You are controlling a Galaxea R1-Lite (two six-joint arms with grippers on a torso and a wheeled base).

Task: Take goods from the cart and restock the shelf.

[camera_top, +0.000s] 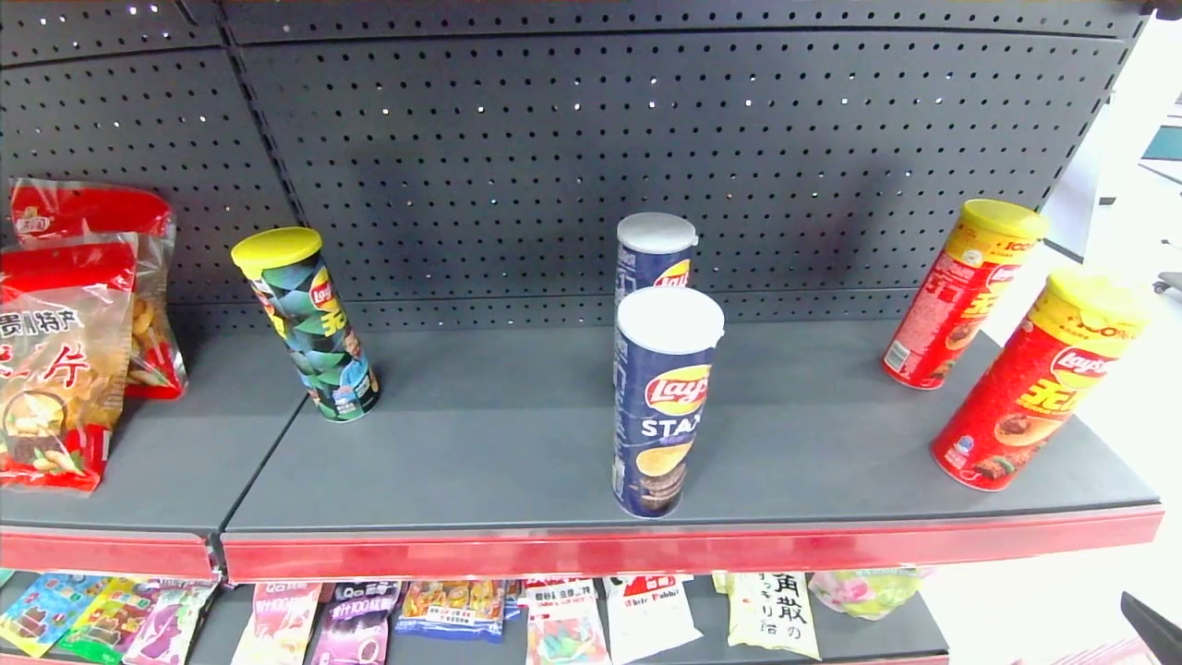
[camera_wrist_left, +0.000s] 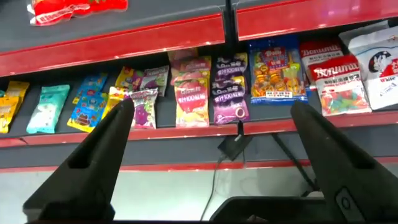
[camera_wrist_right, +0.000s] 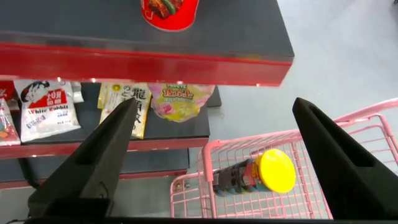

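The grey shelf [camera_top: 517,434] with a red front edge carries upright chip cans: a green-patterned one with a yellow lid [camera_top: 307,325], two blue ones [camera_top: 661,406] one behind the other, and two red ones [camera_top: 1034,380] at the right. My right gripper [camera_wrist_right: 211,115] is open with nothing between its fingers, held below the shelf's right end and above the pink wire cart [camera_wrist_right: 205,168]. In the cart lies a dark chip can with a yellow lid [camera_wrist_right: 258,174]. My left gripper [camera_wrist_left: 211,115] is open and empty, facing the lower shelf of snack packets [camera_wrist_left: 227,87].
Red snack bags [camera_top: 69,332] stand at the shelf's left end. A lower shelf [camera_top: 859,637] holds snack packets [camera_wrist_right: 46,109]. A black cable [camera_wrist_left: 214,180] hangs below it. Bare floor [camera_wrist_right: 348,62] lies right of the shelf end.
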